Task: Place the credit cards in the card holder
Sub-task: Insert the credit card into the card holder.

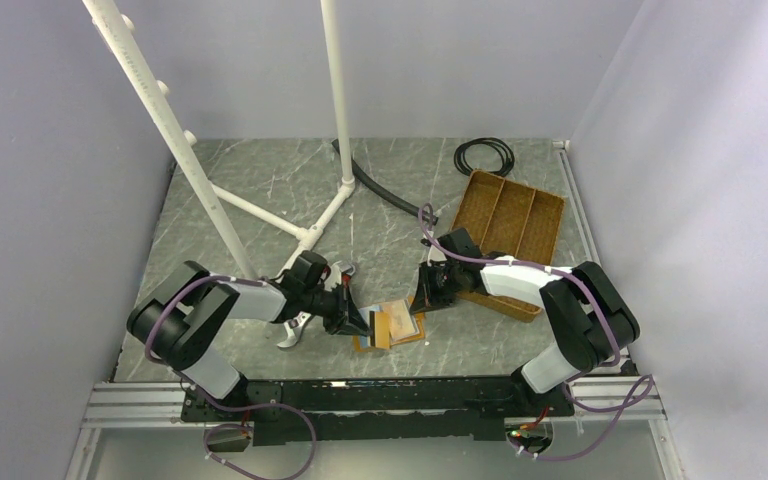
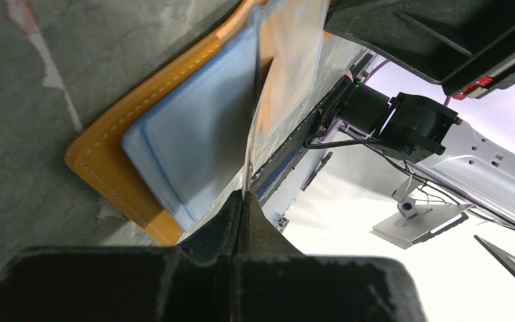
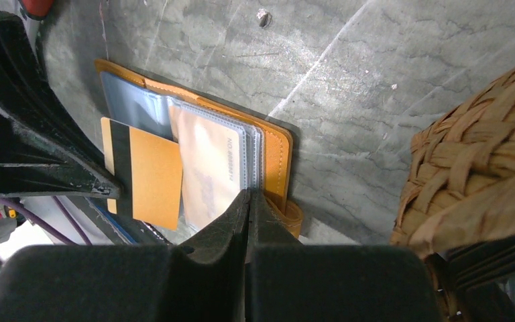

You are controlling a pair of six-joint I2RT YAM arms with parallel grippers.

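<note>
Holding open the card holder (image 1: 392, 326) at the table's (image 1: 400, 200) near centre: left gripper (image 2: 243, 201) clamped on the gold card (image 2: 292, 60), right gripper (image 3: 249, 198) fingers together; 1 gold card (image 3: 149, 180) not yet in a sleeve, others unseen

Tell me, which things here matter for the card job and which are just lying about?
In use: gold card, card holder, left gripper, right gripper.
Lying about: woven tray, black cable coil, white pipe frame.

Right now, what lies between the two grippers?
The open card holder and a gold card, between left gripper and right gripper; top view.
</note>
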